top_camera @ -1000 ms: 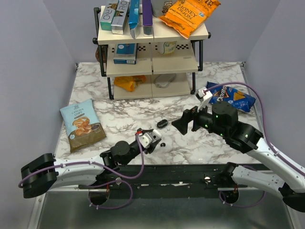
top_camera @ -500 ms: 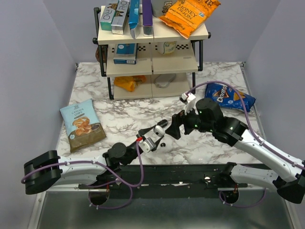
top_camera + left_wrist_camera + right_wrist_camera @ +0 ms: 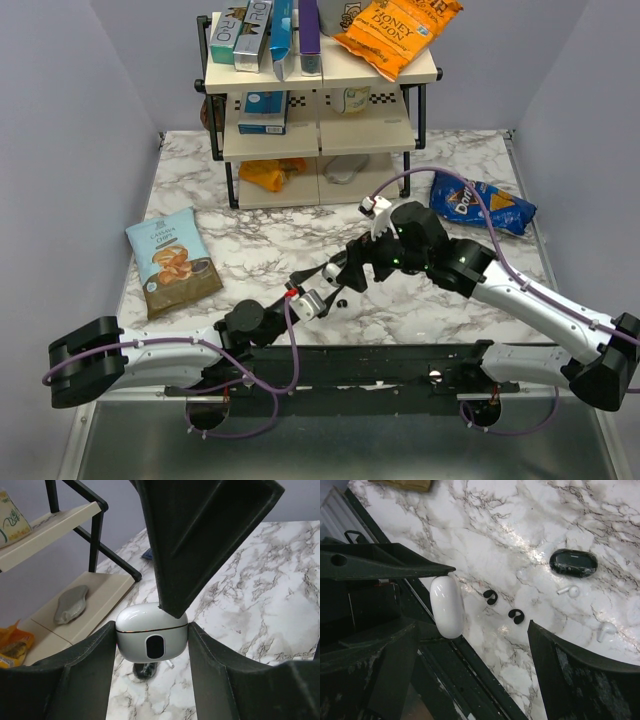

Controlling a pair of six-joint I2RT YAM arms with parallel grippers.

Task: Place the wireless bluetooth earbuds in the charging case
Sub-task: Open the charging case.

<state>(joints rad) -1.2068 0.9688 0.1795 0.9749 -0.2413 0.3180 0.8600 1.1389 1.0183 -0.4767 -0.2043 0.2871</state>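
Your left gripper [image 3: 311, 298] hangs over the near edge of the desk [image 3: 530, 510], about midway along it. Its fingers [image 3: 75, 680] are partly closed and clamp a white case [image 3: 150, 622] by its two ends, lid seam level. The case is lifted off the marble.

Your right gripper [image 3: 472, 626] reaches in from the right with its jaws spread wide and nothing between them. In the left wrist view, one of its fingers [image 3: 200, 540] comes down from above, and its tip meets the top of the white case.

Earbud A [image 3: 490, 597] and earbud B [image 3: 516, 616], both small, black and C-shaped, lie on the marble close to the near edge. They sit just beside each other but apart, and just beside the raised white case. Neither gripper touches them.

The charging case [image 3: 573, 562], a glossy black oval, rests on the desk farther in from the near edge than the earbuds, and apart from them. Its lid is shut.

Two white stemmed buds [image 3: 570, 590] lie near the charging case, on its near-edge side.

A shelf rack [image 3: 320, 100] stands at the far edge. A chip bag [image 3: 172, 262] lies by the left edge and a blue bag [image 3: 480, 203] by the right edge.
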